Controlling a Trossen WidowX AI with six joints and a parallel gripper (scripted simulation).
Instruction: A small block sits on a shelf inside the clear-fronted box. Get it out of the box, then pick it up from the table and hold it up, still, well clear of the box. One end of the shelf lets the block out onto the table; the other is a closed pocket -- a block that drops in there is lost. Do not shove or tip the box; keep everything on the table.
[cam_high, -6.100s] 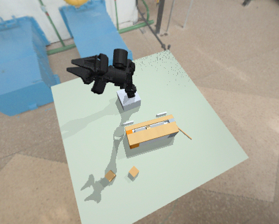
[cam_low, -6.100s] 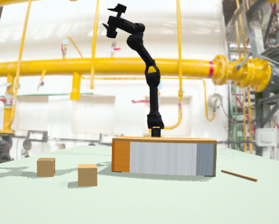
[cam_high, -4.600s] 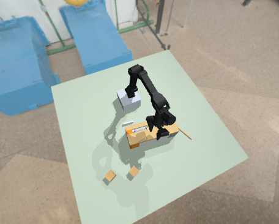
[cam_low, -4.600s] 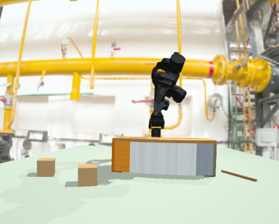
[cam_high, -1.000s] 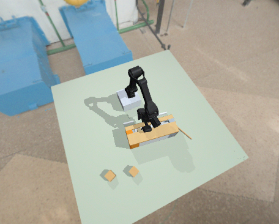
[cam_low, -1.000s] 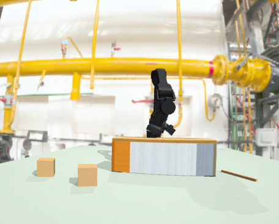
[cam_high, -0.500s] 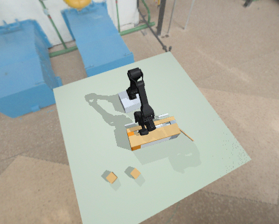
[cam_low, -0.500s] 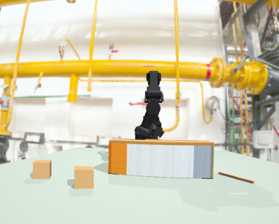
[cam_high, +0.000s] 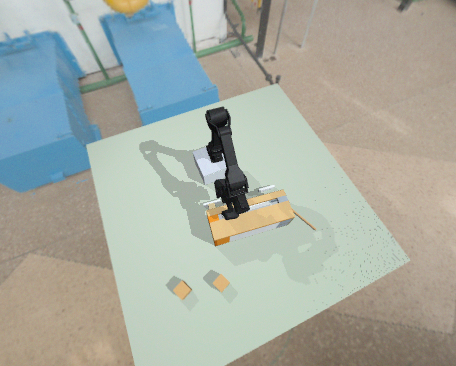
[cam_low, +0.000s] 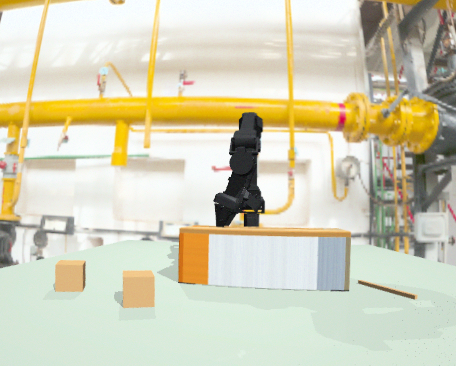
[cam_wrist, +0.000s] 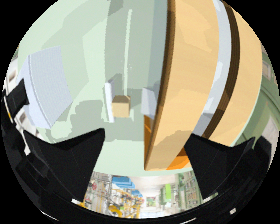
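Your gripper (cam_high: 235, 211) (cam_low: 224, 218) (cam_wrist: 145, 135) is wide open, nothing between the fingers. Small block (cam_high: 212, 205) (cam_wrist: 121, 106) looks to be out on the table, behind the box (cam_high: 252, 221) (cam_low: 262, 260) (cam_wrist: 189, 60), on the arm's side near its orange end. Getting it out looks done; the pick and hold look left.

Main risk: a finger clips the box. One fingertip appears over the box's top, so dropping straight down from here could press or tip it. Shift toward the block first, clear of the box's back edge.

Second risk: the pale strip (cam_high: 212, 203) (cam_wrist: 109, 102) right beside the block, on the side away from the box. Come down off-centre and a finger lands on it, or nudges the block away. Another pale piece (cam_wrist: 148, 102) stands between block and box, so finger room looks tight; turning the jaws may help. A shallow bite could let the block slip while lifting.

Others: two loose cubes (cam_high: 182, 289) (cam_high: 221, 282) (cam_low: 70, 276) (cam_low: 138, 289) in front of the box, well apart, likely decoys. Thin stick (cam_high: 304, 220) (cam_low: 387, 289) lies past the box's grey end, out of your way.
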